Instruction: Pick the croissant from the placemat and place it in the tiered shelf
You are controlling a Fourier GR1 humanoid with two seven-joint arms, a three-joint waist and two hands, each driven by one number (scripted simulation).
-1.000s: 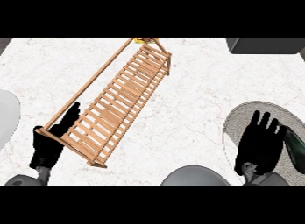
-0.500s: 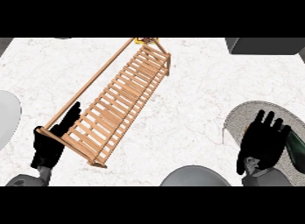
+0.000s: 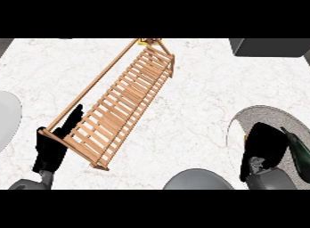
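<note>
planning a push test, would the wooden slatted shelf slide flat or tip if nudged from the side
The wooden slatted shelf looks stiff, long and narrow, so a side nudge near one end would probably pivot it. It seems light, with thin slats and open gaps, and might tip.

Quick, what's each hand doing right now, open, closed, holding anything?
Left hand: open, fingers straight, beside the wooden tiered shelf, holding nothing.
Right hand: over the placemat; open or shut cannot be told.
</note>
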